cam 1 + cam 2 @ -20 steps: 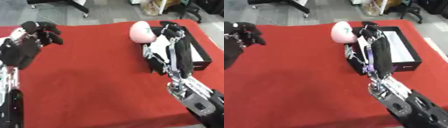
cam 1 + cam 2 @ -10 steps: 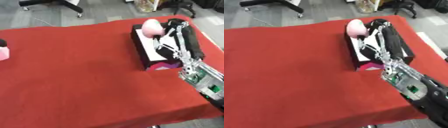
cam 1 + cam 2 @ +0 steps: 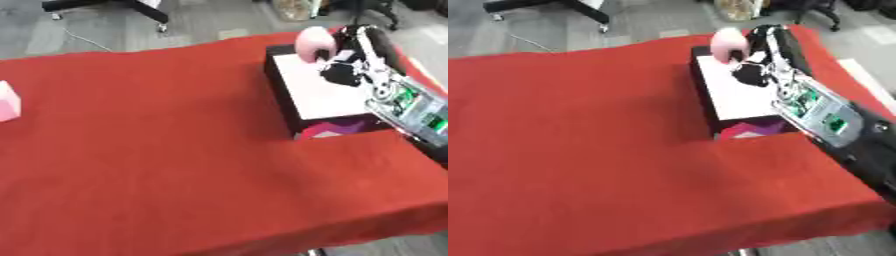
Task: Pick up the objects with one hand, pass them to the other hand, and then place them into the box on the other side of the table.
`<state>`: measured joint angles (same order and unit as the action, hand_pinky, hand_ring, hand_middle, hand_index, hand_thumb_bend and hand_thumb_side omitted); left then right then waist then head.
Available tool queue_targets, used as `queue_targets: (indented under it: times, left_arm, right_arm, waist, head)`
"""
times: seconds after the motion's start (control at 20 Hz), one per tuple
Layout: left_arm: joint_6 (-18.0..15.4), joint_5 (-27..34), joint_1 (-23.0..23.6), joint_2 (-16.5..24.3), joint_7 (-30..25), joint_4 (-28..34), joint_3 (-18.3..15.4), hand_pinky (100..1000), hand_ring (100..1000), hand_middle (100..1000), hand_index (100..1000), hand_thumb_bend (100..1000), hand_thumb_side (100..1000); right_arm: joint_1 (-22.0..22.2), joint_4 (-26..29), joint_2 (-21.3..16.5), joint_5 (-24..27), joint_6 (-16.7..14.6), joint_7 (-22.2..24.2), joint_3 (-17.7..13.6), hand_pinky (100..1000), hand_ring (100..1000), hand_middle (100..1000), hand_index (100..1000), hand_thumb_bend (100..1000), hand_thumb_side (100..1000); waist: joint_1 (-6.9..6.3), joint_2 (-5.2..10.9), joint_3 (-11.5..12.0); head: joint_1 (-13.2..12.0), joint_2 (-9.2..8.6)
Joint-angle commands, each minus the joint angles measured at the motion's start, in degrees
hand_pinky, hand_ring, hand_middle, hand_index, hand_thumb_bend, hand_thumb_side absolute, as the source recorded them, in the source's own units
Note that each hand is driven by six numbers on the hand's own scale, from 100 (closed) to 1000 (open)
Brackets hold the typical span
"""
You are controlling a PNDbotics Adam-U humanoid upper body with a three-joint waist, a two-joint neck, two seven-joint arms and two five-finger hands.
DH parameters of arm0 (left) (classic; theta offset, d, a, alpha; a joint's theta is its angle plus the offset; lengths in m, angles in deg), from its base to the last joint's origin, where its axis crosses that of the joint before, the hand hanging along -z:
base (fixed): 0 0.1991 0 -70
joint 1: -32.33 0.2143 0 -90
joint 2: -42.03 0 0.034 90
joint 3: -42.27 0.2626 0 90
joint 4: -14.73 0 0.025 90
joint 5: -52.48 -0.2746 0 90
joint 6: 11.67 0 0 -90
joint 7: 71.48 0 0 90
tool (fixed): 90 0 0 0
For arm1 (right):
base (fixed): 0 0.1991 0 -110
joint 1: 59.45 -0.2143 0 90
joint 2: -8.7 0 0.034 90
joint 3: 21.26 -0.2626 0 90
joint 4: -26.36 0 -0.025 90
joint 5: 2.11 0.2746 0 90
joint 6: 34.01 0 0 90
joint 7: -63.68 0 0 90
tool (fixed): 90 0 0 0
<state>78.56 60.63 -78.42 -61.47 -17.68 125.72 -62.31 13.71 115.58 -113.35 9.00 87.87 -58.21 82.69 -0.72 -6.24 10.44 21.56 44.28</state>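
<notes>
moved: right hand [image 3: 343, 70] has carried the pink round object [image 3: 312, 42] further over the box [image 3: 289, 100] | fingers: curled on it | object: above far end of box interior, just left of fingers | left hand: out of view

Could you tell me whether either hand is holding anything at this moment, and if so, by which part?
The right hand holds the pink rounded object over the far end of the box, fingers curled on its right side. The left hand is not in view.

Red tablecloth [image 3: 157, 150], black box [image 3: 289, 105] with white inside, pale pink object [image 3: 313, 42].
</notes>
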Motion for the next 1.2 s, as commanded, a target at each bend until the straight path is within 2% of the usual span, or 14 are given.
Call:
queue_targets:
  times: [0.05, 0.1, 0.15, 0.2, 0.25, 0.45, 0.6, 0.75, 0.95, 1.0, 1.1, 1.15, 1.2]
  left_arm:
    - [-0.7, -0.3, -0.5, 1.1, 0.3, 1.3, -0.4, 729, 641, 656, 802, 100, 750]
    - [-0.8, -0.5, -0.3, 1.3, 0.5, 1.3, -0.6, 729, 641, 656, 803, 100, 751]
    - [-0.9, -0.8, -0.2, 1.4, 0.7, 1.3, -0.8, 729, 642, 657, 803, 100, 751]
    - [-1.0, -1.2, -0.1, 1.5, 0.9, 1.3, -1.0, 729, 643, 657, 803, 100, 750]
    - [-1.1, -1.6, 0.0, 1.6, 1.1, 1.3, -1.1, 730, 644, 659, 804, 100, 750]
    - [-1.6, -3.7, 0.2, 2.5, 1.2, 0.7, -1.5, 733, 654, 669, 811, 100, 744]
    - [-2.6, -5.8, 0.2, 3.4, 1.1, -0.1, -1.8, 736, 662, 676, 813, 100, 732]
    - [-4.2, -8.6, -0.2, 5.1, 1.3, -1.5, -2.2, 741, 671, 685, 818, 100, 701]
    - [-8.4, -13.9, -1.6, 10.2, 2.2, -6.2, -2.8, 750, 683, 697, 825, 100, 642]
    - [-9.8, -15.6, -2.1, 11.8, 2.6, -7.9, -2.8, 757, 693, 708, 834, 100, 607]
    - [-12.9, -18.9, -3.0, 15.1, 3.5, -11.8, -2.4, 769, 706, 721, 853, 100, 553]
    - [-14.6, -20.5, -3.6, 16.8, 4.1, -14.1, -2.0, 771, 708, 723, 855, 100, 546]
    - [-16.3, -22.3, -4.2, 18.6, 4.6, -16.3, -1.5, 782, 721, 735, 869, 100, 501]
  right_arm:
    - [-1.1, -5.5, -2.3, 2.6, 20.1, -20.1, -0.3, 593, 950, 588, 681, 100, 331]
    - [-1.0, -6.2, -2.3, 3.1, 20.1, -20.1, -0.2, 604, 961, 618, 734, 100, 444]
    - [-0.9, -6.6, -2.4, 3.3, 20.1, -20.1, 0.0, 611, 968, 643, 770, 100, 510]
    - [-0.7, -6.9, -2.5, 3.2, 20.1, -20.1, 0.0, 614, 972, 664, 799, 139, 571]
    - [-0.4, -7.0, -2.6, 3.0, 20.1, -20.1, -0.1, 622, 976, 683, 831, 219, 617]
    - [1.1, -5.8, -2.7, 0.9, 20.1, -20.1, -0.7, 638, 981, 729, 888, 346, 665]
    - [2.5, -3.4, -2.7, -1.0, 20.1, -20.1, -1.5, 631, 982, 736, 894, 346, 646]
    - [4.5, 2.0, -2.2, -5.3, 20.1, -20.1, -3.7, 607, 978, 718, 874, 299, 604]
    - [8.8, 16.1, 0.4, -14.7, 20.1, -20.1, -7.1, 600, 972, 711, 864, 246, 556]
    - [10.1, 20.3, 1.6, -17.8, 20.1, -20.1, -7.4, 605, 966, 714, 864, 217, 509]
    - [11.4, 24.1, 4.3, -25.2, 19.6, -20.1, -6.4, 618, 951, 721, 870, 180, 463]
    - [11.8, 24.8, 5.9, -29.2, 18.6, -20.1, -5.3, 619, 949, 722, 871, 179, 463]
    - [12.1, 25.1, 7.6, -33.2, 17.1, -20.1, -4.1, 631, 933, 723, 875, 185, 450]
  waist:
    - [0.04, 0.44, 0.2]
    - [0.07, 0.44, 0.2]
    - [0.1, 0.45, 0.2]
    - [0.13, 0.49, 0.2]
    - [0.16, 0.53, 0.2]
    - [0.3, 0.77, -0.2]
    - [0.4, 0.9, -0.7]
    - [0.35, 1.02, -1.2]
    - [0.11, 1.24, -2.2]
    - [0.06, 1.31, -2.5]
    - [-0.04, 1.48, -3.0]
    - [-0.08, 1.59, -3.3]
    - [-0.15, 1.74, -3.6]
  head:
    - [0.9, -0.17]
    - [1.0, -0.17]
    - [1.0, -0.17]
    - [0.9, -0.17]
    - [0.9, -0.17]
    - [0.3, -0.17]
    - [-0.5, -0.17]
    - [-3.0, -0.17]
    - [-10.9, -0.17]
    - [-13.4, -0.17]
    - [-18.0, -0.17]
    - [-20.0, -0.17]
    - [-22.2, -0.17]
